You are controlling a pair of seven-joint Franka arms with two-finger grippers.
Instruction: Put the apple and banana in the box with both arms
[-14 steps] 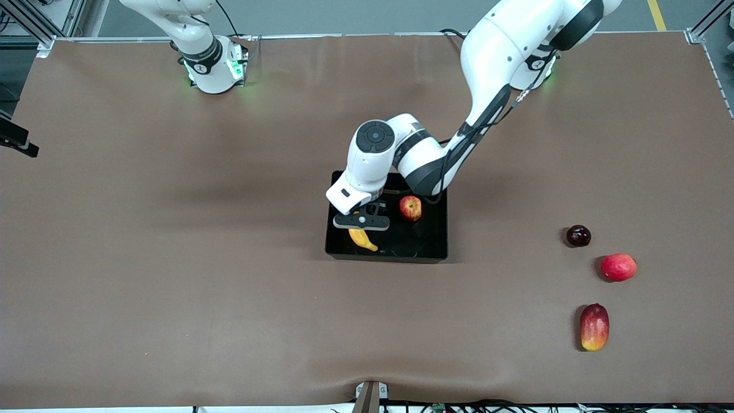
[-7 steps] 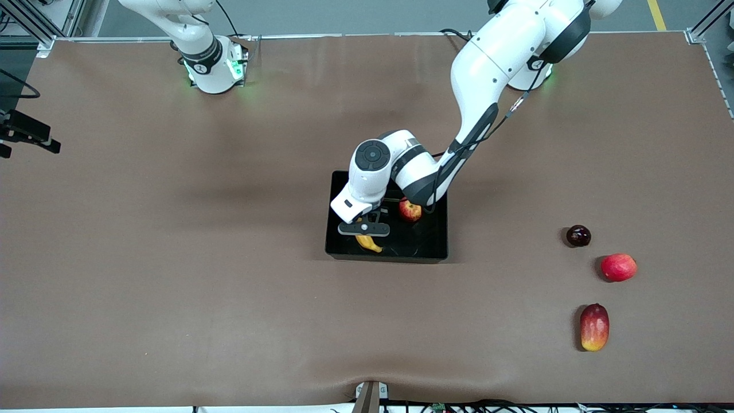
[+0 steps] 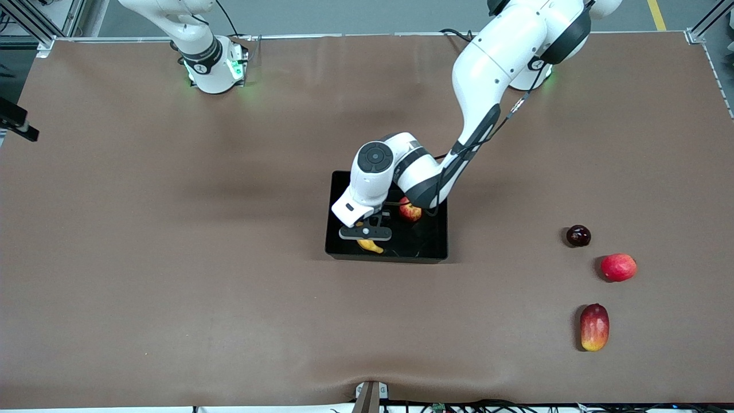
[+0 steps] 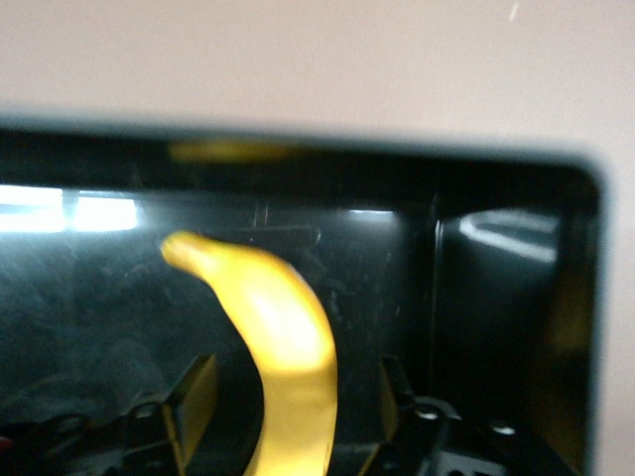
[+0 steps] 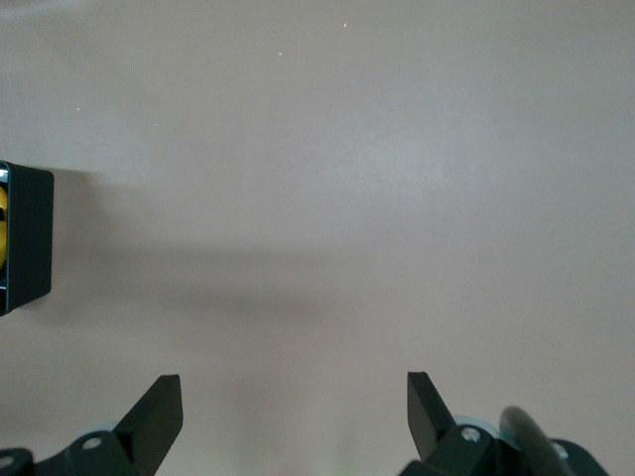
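While I watch the front view, my left gripper sits low inside the black box, down over the banana, whose yellow end pokes out toward the camera from under the gripper's crossbar. Beside it, toward the left arm's end of the box, the apple rests on the tray floor, partly hidden by the arm's elbow. Out on the brown table, well apart from the box toward the left arm's end, I see a dark plum, a pinkish-red round fruit and a mango.

From the left wrist view, the banana runs between my fingers, which stand spread with a gap showing on either side of the fruit, and it lies on the glossy floor of the box.

On the right wrist view, my right gripper waits with fingers spread wide over bare table, one corner of the box at the picture's edge.
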